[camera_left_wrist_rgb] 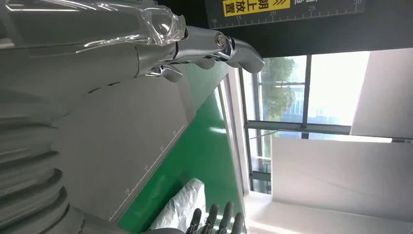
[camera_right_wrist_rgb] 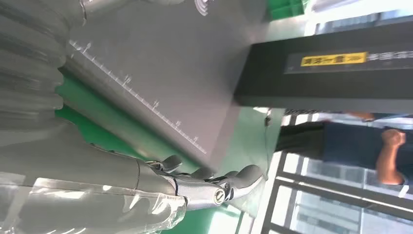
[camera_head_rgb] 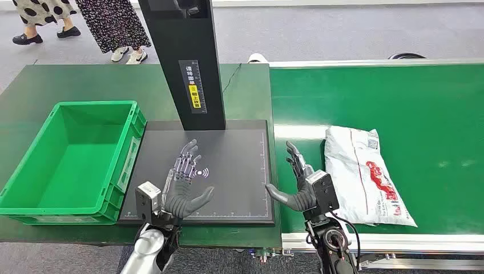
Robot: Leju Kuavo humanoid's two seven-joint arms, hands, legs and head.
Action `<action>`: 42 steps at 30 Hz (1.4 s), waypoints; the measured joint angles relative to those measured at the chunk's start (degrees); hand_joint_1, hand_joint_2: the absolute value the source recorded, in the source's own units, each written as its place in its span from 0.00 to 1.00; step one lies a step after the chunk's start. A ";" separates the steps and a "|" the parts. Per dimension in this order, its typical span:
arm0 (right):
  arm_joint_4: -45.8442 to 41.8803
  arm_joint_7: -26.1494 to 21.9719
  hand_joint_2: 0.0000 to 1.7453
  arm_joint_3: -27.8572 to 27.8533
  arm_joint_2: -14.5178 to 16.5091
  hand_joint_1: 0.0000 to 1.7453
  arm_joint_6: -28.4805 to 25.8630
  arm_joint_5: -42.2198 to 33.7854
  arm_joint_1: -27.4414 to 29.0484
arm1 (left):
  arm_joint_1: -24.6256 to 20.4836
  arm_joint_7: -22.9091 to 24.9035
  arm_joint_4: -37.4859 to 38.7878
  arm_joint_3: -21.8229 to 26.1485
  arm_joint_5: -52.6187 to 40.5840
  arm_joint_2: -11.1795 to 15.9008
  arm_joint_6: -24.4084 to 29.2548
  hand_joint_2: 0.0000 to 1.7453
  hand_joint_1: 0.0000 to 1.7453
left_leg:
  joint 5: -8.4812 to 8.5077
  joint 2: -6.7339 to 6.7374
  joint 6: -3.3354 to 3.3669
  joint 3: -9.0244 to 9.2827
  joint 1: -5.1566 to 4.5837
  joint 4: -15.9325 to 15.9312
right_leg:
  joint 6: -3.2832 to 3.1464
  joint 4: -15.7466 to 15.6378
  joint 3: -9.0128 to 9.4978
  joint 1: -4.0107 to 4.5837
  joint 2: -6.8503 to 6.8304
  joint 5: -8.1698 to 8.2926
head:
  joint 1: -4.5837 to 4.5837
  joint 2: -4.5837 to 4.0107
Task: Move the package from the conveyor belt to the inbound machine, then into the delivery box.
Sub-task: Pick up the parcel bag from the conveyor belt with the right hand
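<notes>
both hands (camera_head_rgb: 185, 188) (camera_head_rgb: 302, 185) open, package (camera_head_rgb: 365, 174) beside — untouched

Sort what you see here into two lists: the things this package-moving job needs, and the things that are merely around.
Part of the job:
- package, lying on the conveyor belt
- inbound machine, its dark plate bare
- green delivery box, nothing in it
- left hand and right hand, both holding nothing

Just around:
- people walking on the floor beyond the table
</notes>
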 joint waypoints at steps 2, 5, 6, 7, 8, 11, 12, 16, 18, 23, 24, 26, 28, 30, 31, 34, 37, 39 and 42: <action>-0.21 0.81 1.00 0.03 -0.42 0.00 -1.48 2.36 -0.28 | 0.19 0.04 -0.15 0.00 -0.03 0.01 0.01 1.00 0.00 | 0.00 0.00 0.00 0.00 0.00 0.00 | 0.00 0.00 0.00 0.00 0.00 0.00 | 0.00 0.00; -0.89 2.68 1.00 0.03 -2.06 0.00 -4.61 7.71 -1.60 | 0.83 0.10 -0.52 0.00 -0.14 0.05 -0.03 1.00 0.00 | 0.00 0.00 0.00 0.00 0.00 0.01 | 0.01 0.00 0.00 -0.01 0.00 0.01 | 0.01 0.00; -1.08 3.02 1.00 0.00 -2.59 0.00 -5.00 8.57 -2.10 | 1.01 0.10 -0.59 -0.01 -0.16 0.08 -0.06 1.00 0.00 | 0.00 0.01 0.00 0.00 -0.01 0.01 | 0.01 0.00 0.00 -0.01 0.00 0.01 | 0.02 0.00; -1.24 3.25 1.00 -0.03 -3.07 0.00 -5.18 9.16 -2.54 | 1.17 0.10 -0.67 -0.01 -0.17 0.09 -0.08 1.00 0.00 | 0.00 0.00 0.00 0.00 -0.01 0.01 | 0.01 0.00 0.00 -0.01 0.00 0.01 | 0.01 0.00; -1.38 3.37 1.00 -0.05 -3.41 0.00 -5.24 9.50 -2.85 | 1.29 0.10 -0.74 -0.01 -0.17 0.11 -0.10 1.00 0.00 | 0.00 0.00 0.00 0.00 -0.01 0.01 | 0.01 0.00 0.00 -0.01 0.00 0.01 | 0.01 0.00; -1.58 3.52 1.00 -0.07 -4.08 0.00 -5.49 10.43 -3.29 | 1.49 0.10 -0.88 0.00 -0.20 0.13 -0.10 1.00 0.00 | 0.00 -0.01 0.00 0.00 0.00 0.01 | 0.01 0.00 0.00 0.00 0.00 0.01 | 0.00 0.00; -1.62 3.59 1.00 -0.07 -4.27 0.00 -5.74 11.03 -3.38 | 1.52 0.10 -0.90 0.00 -0.21 0.13 -0.10 1.00 0.00 | 0.00 -0.01 0.00 0.00 0.00 0.01 | 0.01 0.00 0.00 0.00 0.00 0.01 | -0.01 0.00; -1.66 4.61 1.00 -0.08 -6.20 0.00 -7.34 14.29 -4.42 | 1.71 0.10 -0.96 0.00 -0.24 0.26 -0.08 1.00 0.00 | 0.00 -0.01 0.00 0.00 0.00 0.01 | 0.01 0.00 0.00 0.00 0.00 0.01 | 0.00 0.00; -1.55 5.18 1.00 -0.18 -7.97 0.00 -8.25 15.60 -5.32 | 2.14 0.10 -1.27 0.00 -0.23 0.48 -0.03 1.00 0.00 | 0.00 -0.01 0.00 0.00 0.00 0.02 | 0.01 0.00 0.01 0.00 0.00 0.01 | 0.02 0.00; -1.38 7.20 1.00 -1.10 -12.30 0.00 -10.41 18.09 -6.00 | 3.60 0.10 -2.59 -0.03 0.16 1.24 -0.04 1.00 0.00 | 0.00 -0.02 0.01 -0.01 -0.02 0.05 | 0.02 0.00 0.01 -0.03 -0.01 0.02 | 0.01 0.00; -1.32 8.03 1.00 -1.36 -13.02 0.00 -10.67 18.67 -6.00 | 3.76 0.10 -2.79 -0.07 0.28 1.36 -0.07 1.00 0.00 | -0.01 -0.03 0.01 -0.01 -0.02 0.06 | 0.02 0.00 0.00 -0.03 -0.01 0.02 | -0.01 0.00; -1.06 10.17 1.00 -1.87 -14.48 0.00 -11.08 19.95 -6.00 | 3.99 0.13 -3.13 -0.16 0.49 1.56 -0.13 1.00 0.00 | -0.01 -0.04 0.01 -0.02 -0.02 0.05 | 0.02 0.00 0.00 -0.03 -0.01 0.02 | -0.01 0.00; -0.32 13.03 1.00 -2.26 -15.87 0.00 -11.25 21.46 -6.20 | 4.14 0.59 -3.46 -0.25 0.73 1.71 -0.18 1.00 0.00 | -0.01 -0.04 0.01 -0.02 -0.01 0.05 | 0.02 0.00 0.00 -0.02 -0.01 0.02 | -0.01 0.00; 1.07 17.05 1.00 -2.54 -17.12 0.00 -11.24 23.60 -6.64 | 4.19 1.37 -3.83 -0.36 1.05 1.82 -0.23 1.00 0.00 | -0.01 -0.03 0.02 -0.02 -0.01 0.05 | 0.02 0.00 0.01 -0.02 -0.01 0.02 | -0.01 0.00; 1.99 19.13 1.00 -2.62 -17.68 0.00 -11.22 24.83 -6.92 | 4.22 1.73 -4.06 -0.44 1.20 1.88 -0.22 1.00 0.00 | 0.00 -0.03 0.02 -0.02 -0.01 0.05 | 0.02 0.00 0.01 -0.02 -0.01 0.02 | 0.00 0.00; 5.10 23.18 1.00 -2.68 -19.05 0.00 -10.70 27.61 -7.99 | 4.37 2.51 -4.81 -0.66 1.43 2.01 0.12 1.00 0.00 | 0.00 -0.02 0.02 -0.02 -0.01 0.05 | 0.03 0.00 0.01 -0.02 -0.01 0.03 | 0.00 0.00; 7.76 24.45 1.00 -2.69 -19.84 0.00 -9.77 28.35 -8.89 | 4.51 2.93 -5.22 -0.80 1.54 2.15 0.48 1.00 0.00 | 0.00 -0.04 0.02 -0.02 -0.01 0.05 | 0.04 0.00 0.01 -0.02 -0.01 0.03 | 0.00 0.00; 8.91 24.87 1.00 -2.68 -20.09 0.00 -9.22 28.43 -9.18 | 4.59 2.98 -5.28 -0.87 1.55 2.24 0.60 1.00 0.00 | 0.00 -0.05 0.02 -0.02 -0.01 0.05 | 0.03 0.00 0.00 -0.02 -0.01 0.03 | 0.00 0.00; 10.79 26.61 1.00 -2.62 -20.52 0.00 -5.96 28.57 -9.54 | 4.64 2.98 -5.32 -1.14 1.55 2.38 0.79 1.00 0.00 | 0.00 -0.05 0.02 -0.03 -0.01 0.05 | 0.03 0.00 0.00 -0.02 -0.01 0.03 | -0.01 0.00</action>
